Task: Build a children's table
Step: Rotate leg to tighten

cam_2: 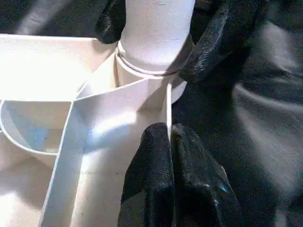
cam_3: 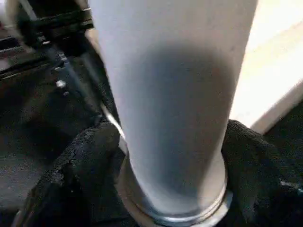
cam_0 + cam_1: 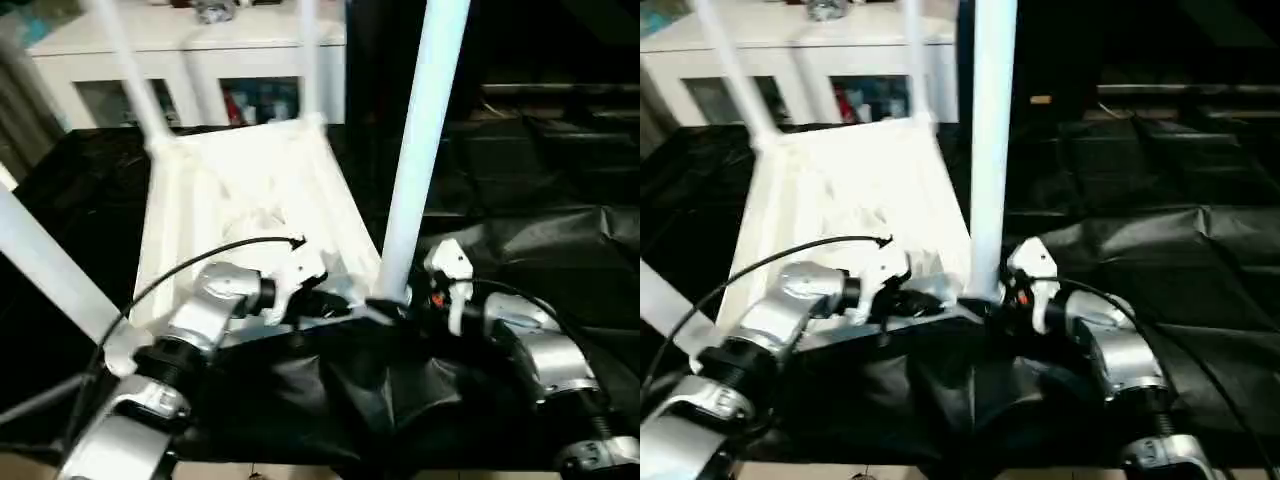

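While the tabletop [image 3: 250,215] lies underside up on the black-covered counter [image 3: 560,250], four white legs stand in its corner sockets; at far left, one leg [image 3: 45,265] rises from the near-left corner and leans out toward the picture's left edge; behind it, the far-left leg [image 3: 130,70] stands at the far corner, tilted slightly left; the far-right leg [image 3: 308,55] stands at the opposite far corner. A white cabinet [image 3: 190,60] sits beyond the counter, behind the two far legs.

Left of centre, the left end effector [image 1: 170,156] is closed, its two black fingers [image 1: 154,165] pressed together on the thin rim wall of the tabletop, just beside the near-right socket; a black cable [image 3: 200,262] arcs over the silver left forearm [image 3: 150,400].

At centre right, the near-right leg [image 3: 425,130] stands nearly upright in its socket, its lower end seated in the collar; the ribbed underside shows next to the socket in the left wrist view.

At right, the right end effector [image 2: 175,170] straddles the base of that leg, one black finger on each side; whether its fingers [image 2: 75,175] press the leg or stand just clear of it cannot be told.
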`<state>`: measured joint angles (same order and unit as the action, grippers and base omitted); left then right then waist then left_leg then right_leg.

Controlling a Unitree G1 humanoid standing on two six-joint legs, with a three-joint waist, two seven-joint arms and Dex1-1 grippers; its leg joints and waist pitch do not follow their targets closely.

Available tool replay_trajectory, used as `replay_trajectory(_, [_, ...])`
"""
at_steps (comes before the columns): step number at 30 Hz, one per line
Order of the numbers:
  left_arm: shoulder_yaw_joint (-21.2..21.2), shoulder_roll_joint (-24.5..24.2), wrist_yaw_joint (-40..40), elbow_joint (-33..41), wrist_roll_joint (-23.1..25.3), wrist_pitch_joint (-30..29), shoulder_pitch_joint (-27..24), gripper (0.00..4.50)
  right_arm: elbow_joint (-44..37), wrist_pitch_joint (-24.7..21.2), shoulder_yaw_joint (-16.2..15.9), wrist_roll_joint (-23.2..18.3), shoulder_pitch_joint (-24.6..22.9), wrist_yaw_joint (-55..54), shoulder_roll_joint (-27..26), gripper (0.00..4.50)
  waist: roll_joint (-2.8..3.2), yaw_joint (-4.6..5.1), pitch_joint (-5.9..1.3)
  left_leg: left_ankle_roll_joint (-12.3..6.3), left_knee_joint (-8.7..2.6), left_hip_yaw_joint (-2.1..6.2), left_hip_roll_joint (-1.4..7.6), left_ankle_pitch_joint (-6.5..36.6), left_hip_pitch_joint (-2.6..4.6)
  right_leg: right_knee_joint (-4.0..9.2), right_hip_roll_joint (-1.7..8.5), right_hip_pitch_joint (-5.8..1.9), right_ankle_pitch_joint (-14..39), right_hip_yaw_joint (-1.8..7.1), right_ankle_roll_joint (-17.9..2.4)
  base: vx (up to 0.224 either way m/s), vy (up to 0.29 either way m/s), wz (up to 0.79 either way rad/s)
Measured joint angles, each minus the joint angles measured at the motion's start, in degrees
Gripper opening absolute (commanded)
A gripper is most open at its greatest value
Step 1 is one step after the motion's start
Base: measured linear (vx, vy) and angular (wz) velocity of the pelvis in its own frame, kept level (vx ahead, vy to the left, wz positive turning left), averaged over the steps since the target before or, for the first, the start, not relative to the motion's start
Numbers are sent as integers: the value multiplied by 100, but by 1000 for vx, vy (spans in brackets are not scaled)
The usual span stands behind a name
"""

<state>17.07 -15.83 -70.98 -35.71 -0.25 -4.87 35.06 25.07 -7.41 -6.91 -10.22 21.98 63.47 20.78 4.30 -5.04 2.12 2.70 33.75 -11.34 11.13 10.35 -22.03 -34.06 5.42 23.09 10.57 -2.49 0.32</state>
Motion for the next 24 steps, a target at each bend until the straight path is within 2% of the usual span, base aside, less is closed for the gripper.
replay_trajectory(6, [92,-267,-553,291,-90,-113,-122,0,-112,-101,-156,-159,-9,552,61,313,-14,-47,9,0,-1,0,-2,1,-9,3,3,3,1,-1,-1,0,0,0])
replay_trajectory(9, [123,-287,-626,349,-115,-119,-158,0,-123,-131,-158,-245,-49,657,76,283,-17,-60,11,0,0,0,-2,0,-9,2,3,4,1,-1,-1,0,0,0])
replay_trajectory(11, [131,-288,-643,359,-129,-121,-176,0,-131,-133,-159,-264,-70,680,86,277,-17,-64,11,0,1,0,-2,0,-8,0,3,4,1,-1,-1,0,0,0])
replay_trajectory(12, [133,-287,-642,368,-130,-128,-178,0,-142,-137,-164,-264,-70,689,99,257,-17,-68,11,0,2,0,-2,0,-8,-1,3,4,1,-1,-1,0,0,0])
replay_trajectory(16, [139,-201,-553,382,-117,-135,-186,0,-234,-153,-158,-262,-151,621,78,250,-17,-90,11,0,3,0,-2,0,-8,-1,4,3,1,-1,-1,0,0,0])
replay_trajectory(20, [27,78,89,192,-8,-91,-128,0,-186,-178,76,-128,-172,-109,-99,247,-21,-79,9,0,13,0,-3,-1,1,-8,5,-5,-4,5,-7,0,0,0])
replay_trajectory(24, [-100,473,1026,-115,137,-112,-4,0,115,23,440,55,-128,-1511,-590,244,-25,43,3,0,12,1,-11,-1,20,-2,4,-14,5,17,10,0,0,0])
